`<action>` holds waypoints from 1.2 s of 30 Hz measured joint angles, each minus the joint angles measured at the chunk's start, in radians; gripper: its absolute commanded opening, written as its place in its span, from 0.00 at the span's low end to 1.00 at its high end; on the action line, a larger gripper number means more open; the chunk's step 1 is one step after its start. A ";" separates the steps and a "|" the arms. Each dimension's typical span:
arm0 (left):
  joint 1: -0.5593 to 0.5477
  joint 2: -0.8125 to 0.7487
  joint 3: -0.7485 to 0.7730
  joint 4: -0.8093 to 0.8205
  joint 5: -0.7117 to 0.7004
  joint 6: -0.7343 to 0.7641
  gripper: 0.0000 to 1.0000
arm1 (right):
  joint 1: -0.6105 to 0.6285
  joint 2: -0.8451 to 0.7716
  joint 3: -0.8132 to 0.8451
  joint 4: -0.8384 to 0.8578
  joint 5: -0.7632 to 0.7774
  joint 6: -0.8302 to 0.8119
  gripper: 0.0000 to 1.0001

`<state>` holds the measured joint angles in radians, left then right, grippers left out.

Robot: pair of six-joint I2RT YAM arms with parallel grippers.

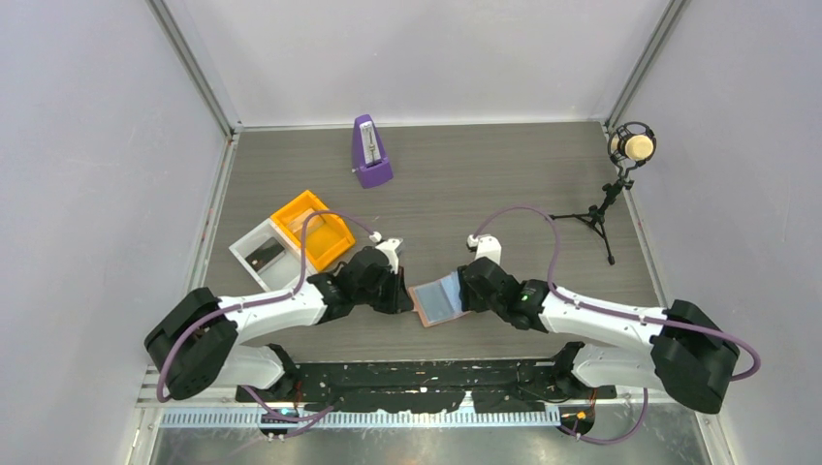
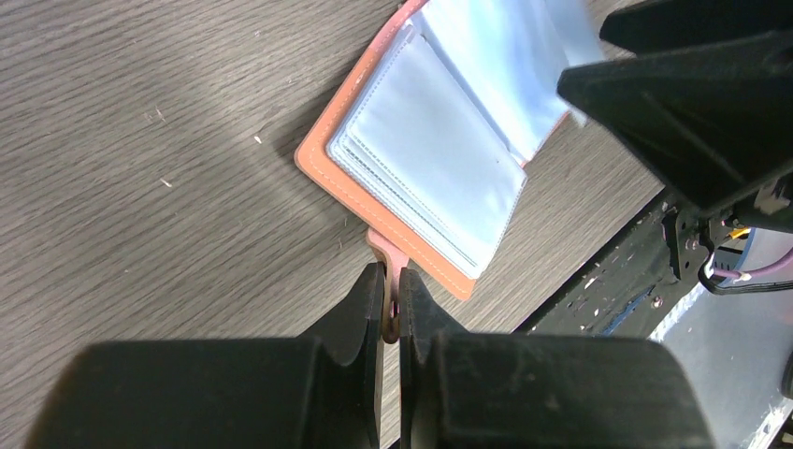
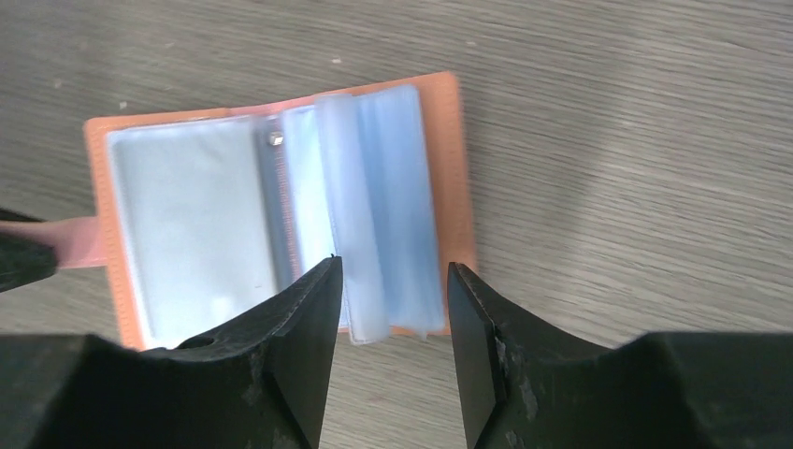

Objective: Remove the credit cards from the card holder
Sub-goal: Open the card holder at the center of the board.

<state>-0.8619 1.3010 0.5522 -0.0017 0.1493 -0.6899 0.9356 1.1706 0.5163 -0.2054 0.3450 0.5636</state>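
The card holder [image 1: 438, 301] lies spread open on the table between my grippers, salmon outside with clear blue-grey sleeves inside. My left gripper [image 1: 402, 291] is shut on its side tab [image 2: 383, 251], as the left wrist view [image 2: 391, 299] shows. My right gripper [image 1: 465, 291] is open, its jaws [image 3: 393, 281] straddling the near edge of the loose sleeves [image 3: 383, 215] without pinching them. No dark card shows in the sleeves. A thin dark card-like piece [image 1: 264, 255] lies in the white tray.
A white tray [image 1: 254, 232] and an orange tray [image 1: 325, 237] sit side by side at the left. A purple metronome [image 1: 371, 153] stands at the back. A microphone on a tripod [image 1: 630, 147] stands at the right rear.
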 measured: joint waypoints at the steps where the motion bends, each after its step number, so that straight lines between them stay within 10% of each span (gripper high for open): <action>1: 0.000 -0.003 -0.002 0.000 0.000 0.000 0.00 | -0.014 -0.012 -0.005 -0.014 0.003 0.003 0.52; 17: 0.000 -0.025 -0.012 0.001 0.015 0.000 0.00 | -0.073 -0.294 0.040 -0.131 -0.142 -0.008 0.52; 36: 0.000 -0.022 -0.012 0.013 0.036 -0.008 0.00 | 0.041 0.117 0.063 0.089 -0.259 -0.004 0.72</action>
<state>-0.8619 1.2789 0.5400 0.0109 0.1856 -0.6983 0.9764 1.2881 0.5793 -0.1162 0.0860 0.5598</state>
